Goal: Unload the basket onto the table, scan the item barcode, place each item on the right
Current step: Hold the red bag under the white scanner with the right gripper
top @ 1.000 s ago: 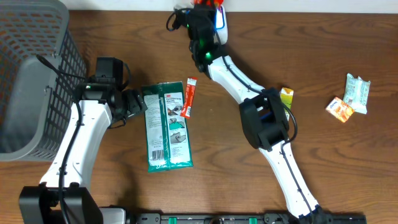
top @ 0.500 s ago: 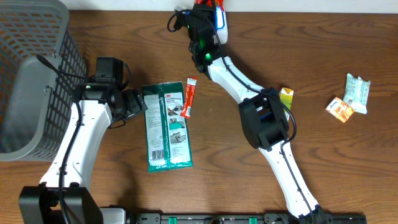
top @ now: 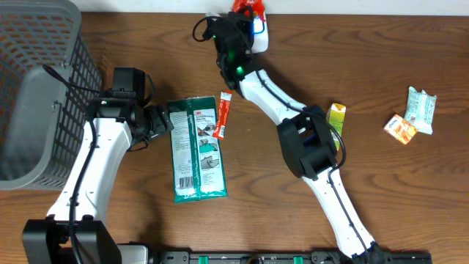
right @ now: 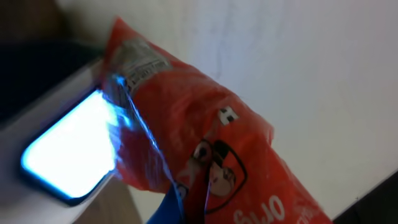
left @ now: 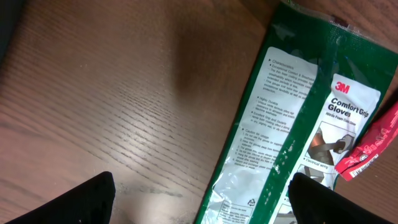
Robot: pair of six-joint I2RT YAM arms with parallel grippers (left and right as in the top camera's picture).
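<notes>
Right arm has swung a bit left vs 1 s ago. Its elbow now sits clear of the yellow-green box, so more of the box shows. Red packet at the far edge of the desk has barely shifted. Left arm and everything else on the desk lie as before.

Right jaws: pinched nearly closed on the red packet, holding it up at the far edge, right beside the white scanner. In the wrist view the packet fills most of the frame, crinkled and tilted, w/ its upper left corner over the scanner's lit blue-white window. No barcode can be made out on the side in view.

Left jaws: spread wide, nothing between them, hovering low over bare wood. The wrist view shows both dark fingertips at the bottom corners, touching nothing. Green glove pack lies flat just to the right of them, long side running front to back; printed label readable in the wrist view.

Around: thin red stick sachet lies at the glove pack's upper right edge, touching or overlapping it. Grey mesh basket stands at the far left, beside the left arm. Orange sachet and pale wrapped pack lie touching at the far right, well apart from both arms. Nothing lies between the left jaws and the glove pack.
</notes>
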